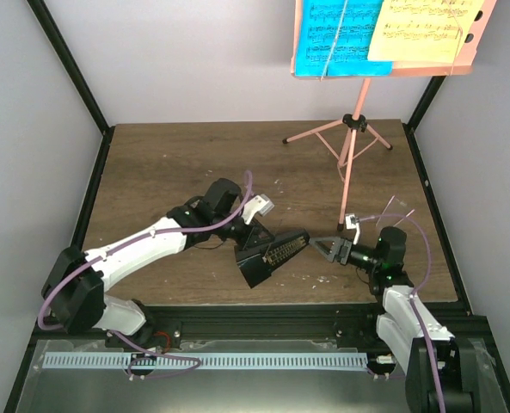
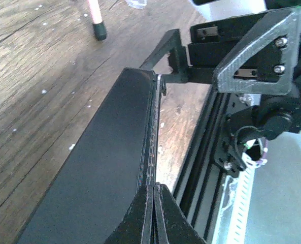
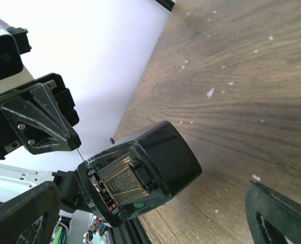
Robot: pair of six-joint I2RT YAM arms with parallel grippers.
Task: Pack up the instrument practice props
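The small black metronome (image 1: 270, 255) is held up, tilted, over the table's front, its gold-scaled face (image 3: 122, 180) turned toward the right wrist camera. My left gripper (image 1: 253, 234) is shut on the thin pendulum rod at its edge, the fingers (image 2: 145, 216) pressed together beside the black body (image 2: 99, 173). My right gripper (image 1: 320, 247) stands open just off the metronome's narrow end, with the metronome ahead of and between its fingers (image 3: 23, 213). The pink music stand (image 1: 351, 142) stands at the back right, with a cyan page (image 1: 336, 34) and a pale-yellow page (image 1: 422, 30) on its desk (image 1: 384, 70).
The wooden table (image 1: 168, 172) is walled at the back and both sides. A black rail (image 1: 280, 323) runs along its front edge, close under the metronome. One rubber-tipped stand foot (image 2: 98, 28) rests on the wood beyond the left gripper.
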